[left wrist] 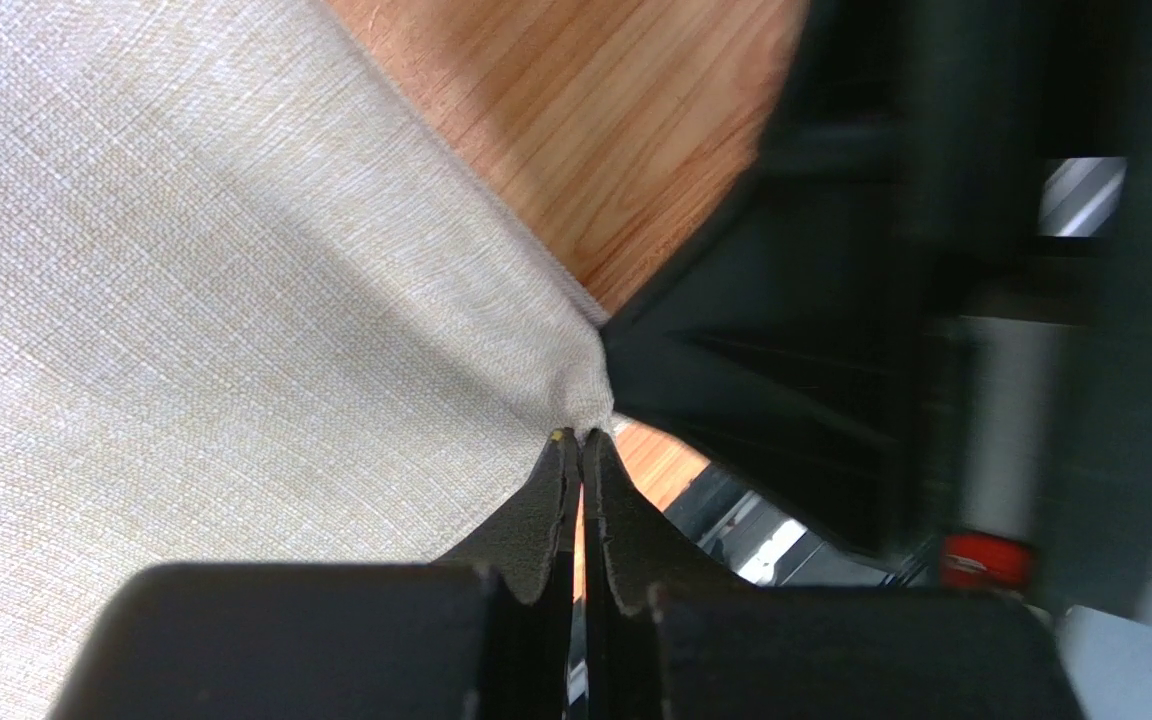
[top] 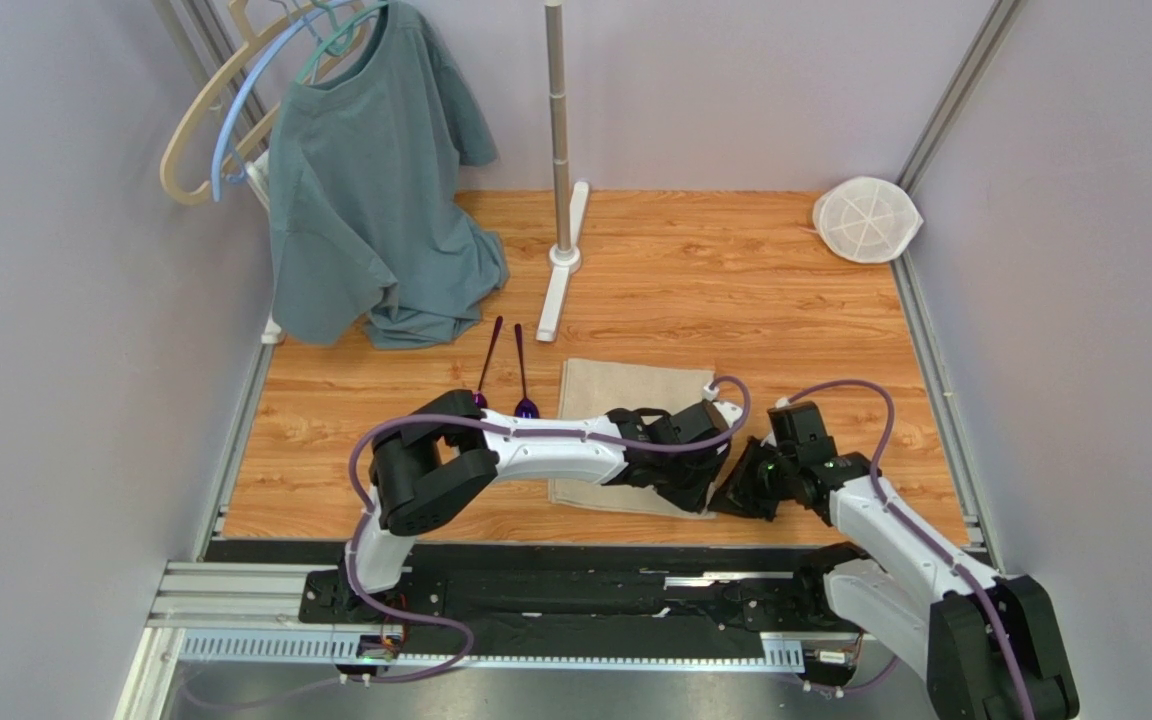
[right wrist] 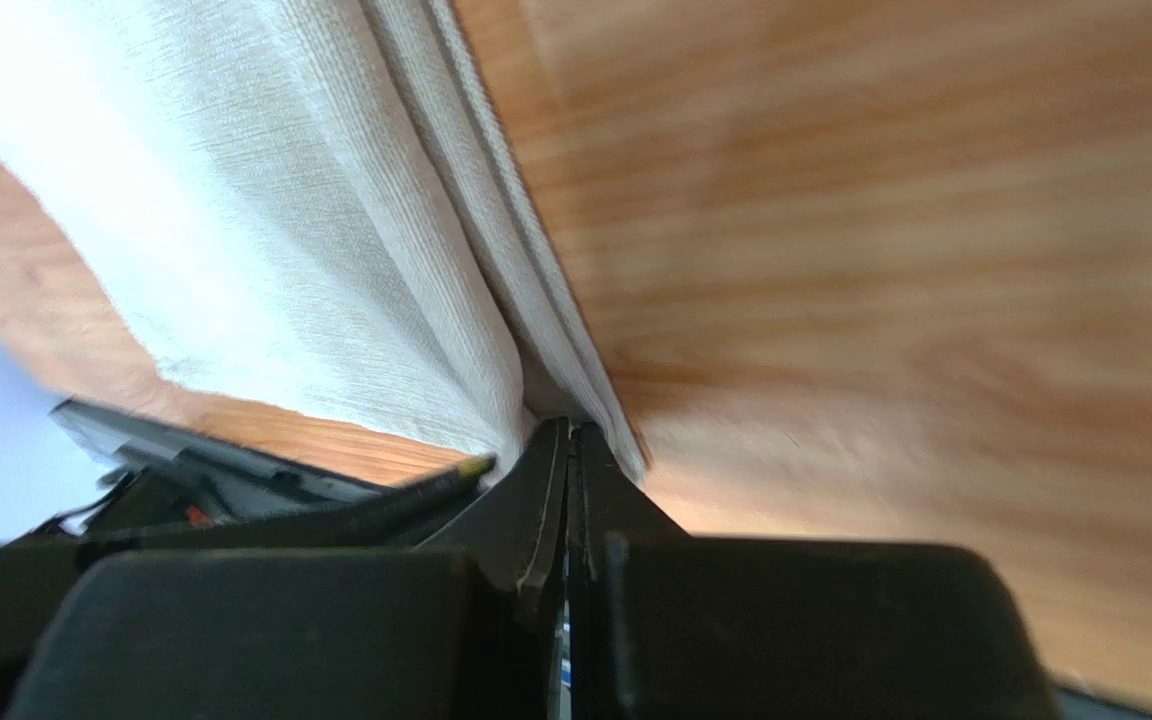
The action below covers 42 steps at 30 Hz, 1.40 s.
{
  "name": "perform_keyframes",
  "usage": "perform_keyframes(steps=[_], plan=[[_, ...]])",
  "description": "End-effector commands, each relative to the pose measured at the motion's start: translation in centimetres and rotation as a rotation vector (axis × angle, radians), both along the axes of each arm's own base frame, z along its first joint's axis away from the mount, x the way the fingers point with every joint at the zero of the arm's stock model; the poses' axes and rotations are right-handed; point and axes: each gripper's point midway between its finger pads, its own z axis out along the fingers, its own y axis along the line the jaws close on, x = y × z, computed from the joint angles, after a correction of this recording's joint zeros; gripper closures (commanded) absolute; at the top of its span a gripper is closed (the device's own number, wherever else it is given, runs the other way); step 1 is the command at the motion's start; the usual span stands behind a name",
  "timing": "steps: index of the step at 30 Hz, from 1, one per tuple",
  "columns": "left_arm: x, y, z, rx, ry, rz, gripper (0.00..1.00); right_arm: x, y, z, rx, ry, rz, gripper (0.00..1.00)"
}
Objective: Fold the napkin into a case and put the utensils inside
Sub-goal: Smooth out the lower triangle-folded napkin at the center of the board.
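The beige napkin (top: 612,402) lies as a flat rectangle on the wooden table, and its near part is hidden under the arms. My left gripper (top: 683,474) is shut on the napkin's near right corner (left wrist: 585,393). My right gripper (top: 748,483) is just beside it, shut on the napkin's layered edge (right wrist: 545,353). In the wrist views both pairs of fingertips, left (left wrist: 581,438) and right (right wrist: 569,431), pinch cloth. The utensils are two purple-bowled spoons (top: 489,369) (top: 524,378) lying side by side left of the napkin. A case is out of view.
A grey-green T-shirt (top: 372,195) hangs from hangers at the back left, its hem resting on the table near the spoon handles. A metal stand pole (top: 557,150) rises behind the napkin. A white mesh disc (top: 868,219) sits in the back right corner. Grey walls close in both sides.
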Motion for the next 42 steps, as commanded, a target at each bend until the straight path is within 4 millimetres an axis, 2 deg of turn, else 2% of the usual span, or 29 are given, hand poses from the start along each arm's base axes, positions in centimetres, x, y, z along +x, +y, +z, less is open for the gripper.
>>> perform_keyframes(steps=[1,3,4,5,7,8,10,11,12,14,17,19,22,25,26,27,30,33,36,39,40,41,42], plan=[[0.5,-1.2,1.8,-0.077,-0.010,0.004,0.93,0.2,-3.3,1.9,-0.193,-0.018,-0.076,1.00],[0.4,-1.1,3.0,-0.101,-0.021,-0.002,0.85,0.7,-3.9,3.4,-0.219,-0.054,-0.096,1.00],[0.4,-0.7,2.9,-0.098,-0.021,0.000,0.81,0.4,-4.2,3.5,-0.235,-0.049,-0.095,1.00],[0.2,-0.6,3.8,-0.117,-0.026,-0.005,0.73,0.5,-4.3,3.9,-0.241,-0.054,-0.097,1.00],[0.1,0.0,4.3,-0.120,-0.026,-0.005,0.66,0.7,-4.6,4.6,-0.258,-0.071,-0.092,1.00],[0.0,0.2,5.4,-0.143,-0.032,-0.011,0.64,0.8,-4.5,4.8,-0.256,-0.082,-0.083,1.00],[-0.1,0.7,6.1,-0.152,-0.031,-0.011,0.64,1.3,-3.1,5.2,-0.192,-0.118,-0.023,1.00],[0.1,1.0,7.4,-0.181,-0.030,-0.003,0.62,1.4,-2.4,5.4,-0.152,-0.127,0.003,1.00],[0.1,1.5,7.3,-0.188,-0.019,0.001,0.62,1.2,-1.3,5.2,-0.104,-0.103,0.042,1.00],[0.8,2.2,8.3,-0.225,-0.001,0.033,0.69,1.8,-0.2,5.3,-0.069,-0.128,0.079,1.00],[2.4,3.8,7.7,-0.213,-0.004,0.082,0.79,2.0,1.5,5.4,-0.039,-0.135,0.135,1.00],[3.1,4.9,6.6,-0.192,0.020,0.107,0.85,2.0,1.9,5.1,-0.056,-0.137,0.150,1.00],[4.4,6.3,5.5,-0.185,0.039,0.148,0.88,1.7,1.4,3.7,-0.091,-0.102,0.130,1.00],[5.7,8.2,4.6,-0.163,0.038,0.198,0.88,0.4,0.1,0.9,-0.147,-0.020,0.084,1.00],[6.5,8.8,5.1,-0.179,0.031,0.219,0.88,0.0,-0.3,0.0,-0.161,0.002,0.068,1.00],[6.6,9.7,4.6,-0.166,0.034,0.234,0.88,-0.4,-0.8,-1.2,-0.179,0.021,0.037,1.00],[8.0,11.5,4.8,-0.163,0.019,0.275,0.86,-0.5,-2.7,-2.9,-0.278,0.055,-0.035,1.00],[8.7,12.6,4.9,-0.155,0.007,0.299,0.85,0.8,-5.2,-3.1,-0.389,0.075,-0.160,1.00],[9.3,13.0,5.6,-0.159,-0.009,0.314,0.84,2.5,-6.9,-2.0,-0.455,0.046,-0.240,1.00],[11.0,13.1,6.9,-0.167,-0.048,0.343,0.80,4.5,-7.6,0.1,-0.503,-0.027,-0.213,1.00],[11.9,13.3,7.3,-0.171,-0.065,0.355,0.75,5.1,-7.5,0.7,-0.515,-0.062,-0.140,1.00],[12.4,13.3,6.6,-0.154,-0.051,0.358,0.75,6.3,-6.8,2.1,-0.494,-0.110,-0.097,1.00],[13.5,12.7,7.6,-0.175,-0.058,0.362,0.76,6.8,-5.5,2.9,-0.435,-0.138,-0.044,0.99]])
